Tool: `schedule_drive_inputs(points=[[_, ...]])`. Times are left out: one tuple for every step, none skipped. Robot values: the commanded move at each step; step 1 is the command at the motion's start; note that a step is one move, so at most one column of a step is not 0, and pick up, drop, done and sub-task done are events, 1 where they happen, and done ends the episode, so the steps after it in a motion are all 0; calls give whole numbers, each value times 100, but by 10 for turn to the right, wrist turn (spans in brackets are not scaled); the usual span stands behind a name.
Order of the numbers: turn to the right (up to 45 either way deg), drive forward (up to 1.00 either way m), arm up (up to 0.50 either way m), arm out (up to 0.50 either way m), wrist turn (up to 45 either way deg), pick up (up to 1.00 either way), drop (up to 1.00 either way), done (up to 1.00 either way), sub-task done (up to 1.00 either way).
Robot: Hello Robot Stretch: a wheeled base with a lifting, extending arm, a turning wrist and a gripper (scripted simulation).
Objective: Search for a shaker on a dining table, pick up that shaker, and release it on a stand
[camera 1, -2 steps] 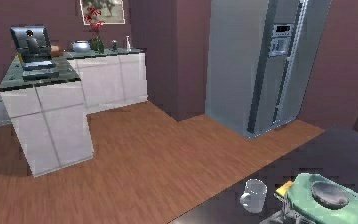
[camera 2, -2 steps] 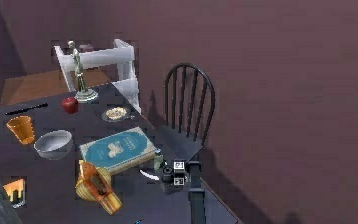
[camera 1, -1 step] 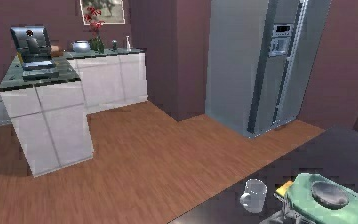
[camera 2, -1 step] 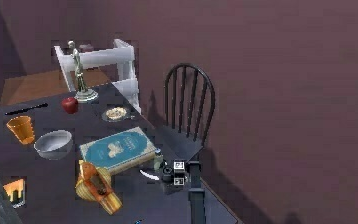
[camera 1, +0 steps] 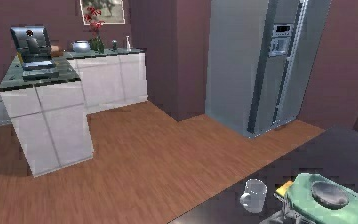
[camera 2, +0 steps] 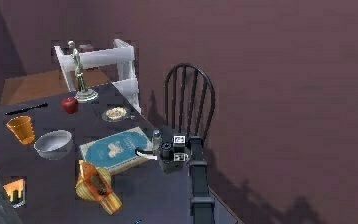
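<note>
The arm (camera 2: 200, 190) reached out over the dark dining table (camera 2: 147, 205). The gripper (camera 2: 147, 153) sat at the right-hand side of a pale blue book (camera 2: 107, 150) that lay flat on the tabletop. With the book right behind the fingers, I could not tell whether the gripper held anything. A small pale thing (camera 2: 155, 134) stood just beyond the gripper, near the table's edge and close to a dark spindle-back chair (camera 2: 190, 98). It was too small for me to say whether it was the shaker.

Left of the book was a grey bowl (camera 2: 53, 144), and farther left an orange cup (camera 2: 22, 128). Beyond them lay a red apple (camera 2: 69, 103) and a small plate (camera 2: 116, 114). A tall pale grey-green statuette (camera 2: 75, 70) stood near the apple, in front of a white chair (camera 2: 112, 58). A crumpled orange thing (camera 2: 95, 188) lay just below the book in the arm side view.

Looking ahead, a white mug (camera 1: 254, 193) and a green dish (camera 1: 332, 195) stood on a dark tabletop at the forward view's lower right. Across the wooden floor (camera 1: 157, 150) stood white kitchen cabinets (camera 1: 52, 125) with a coffee machine (camera 1: 32, 47) on top. A grey fridge (camera 1: 272, 60) stood against the purple wall.
</note>
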Motion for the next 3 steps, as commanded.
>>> schedule_drive_inputs(points=[[0, 0, 24, 0, 0, 0, 0, 0, 0], [0, 0, 0, 0, -450, 0, 0, 0, 0], [0, 0, 0, 0, -450, 0, 0, 0, 0]])
